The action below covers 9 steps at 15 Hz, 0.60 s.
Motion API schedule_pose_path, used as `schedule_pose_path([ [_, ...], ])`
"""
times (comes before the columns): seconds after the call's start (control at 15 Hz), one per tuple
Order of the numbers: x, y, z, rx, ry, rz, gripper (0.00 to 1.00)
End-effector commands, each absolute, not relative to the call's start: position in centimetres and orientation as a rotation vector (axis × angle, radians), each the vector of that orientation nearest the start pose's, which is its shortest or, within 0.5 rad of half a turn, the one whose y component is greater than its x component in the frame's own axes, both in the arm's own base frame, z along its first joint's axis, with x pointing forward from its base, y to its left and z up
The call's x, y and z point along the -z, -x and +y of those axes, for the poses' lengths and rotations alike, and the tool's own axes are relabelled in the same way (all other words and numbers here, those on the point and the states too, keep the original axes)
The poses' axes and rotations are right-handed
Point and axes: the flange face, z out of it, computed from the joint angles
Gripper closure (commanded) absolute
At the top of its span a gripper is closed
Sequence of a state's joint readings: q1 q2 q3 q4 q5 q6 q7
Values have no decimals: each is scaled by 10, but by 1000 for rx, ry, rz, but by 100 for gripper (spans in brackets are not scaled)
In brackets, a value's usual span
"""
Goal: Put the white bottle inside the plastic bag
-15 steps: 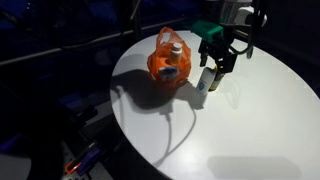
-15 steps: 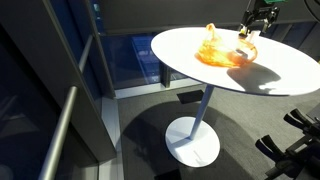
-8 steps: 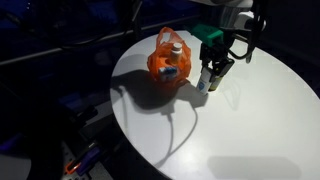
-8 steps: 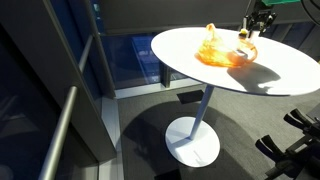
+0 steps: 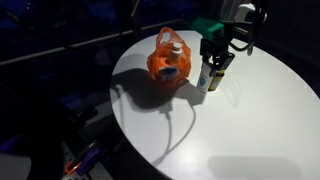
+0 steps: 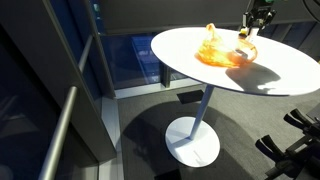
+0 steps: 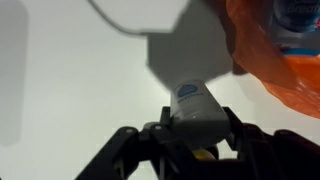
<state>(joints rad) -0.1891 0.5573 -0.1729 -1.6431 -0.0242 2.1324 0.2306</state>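
The white bottle (image 7: 194,103), slim with a blue label mark, sits between the black fingers of my gripper (image 7: 197,124), which is shut on it. A bit of yellow shows just under the bottle, between the fingers. In an exterior view the gripper (image 5: 215,58) stands over the white bottle (image 5: 204,76) on the round white table (image 5: 230,130), just beside the plastic bag (image 5: 169,60). The crinkly orange plastic bag (image 7: 275,55) fills the upper right of the wrist view, with another labelled bottle (image 7: 297,14) inside. In an exterior view the plastic bag (image 6: 220,52) lies next to the gripper (image 6: 258,17).
The table stands on a single pedestal foot (image 6: 193,140). Its rim (image 5: 125,120) drops off to a dark floor. A railing (image 6: 70,120) and dark surroundings lie beyond it. A small dark bottle (image 5: 214,80) seems to stand right beside the white one.
The jaws have closed onto the white bottle, which stood free between open fingers a second ago. The bag has not moved.
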Motion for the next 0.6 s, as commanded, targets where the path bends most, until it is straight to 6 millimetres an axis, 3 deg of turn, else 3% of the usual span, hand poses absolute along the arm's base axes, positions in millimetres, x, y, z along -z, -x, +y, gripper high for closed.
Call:
schedule_pose_path([
  [0.0, -330, -637, -208, -72, 3116, 836, 73],
  [0.53, -383, -629, -142, -46, 3135, 716, 73],
])
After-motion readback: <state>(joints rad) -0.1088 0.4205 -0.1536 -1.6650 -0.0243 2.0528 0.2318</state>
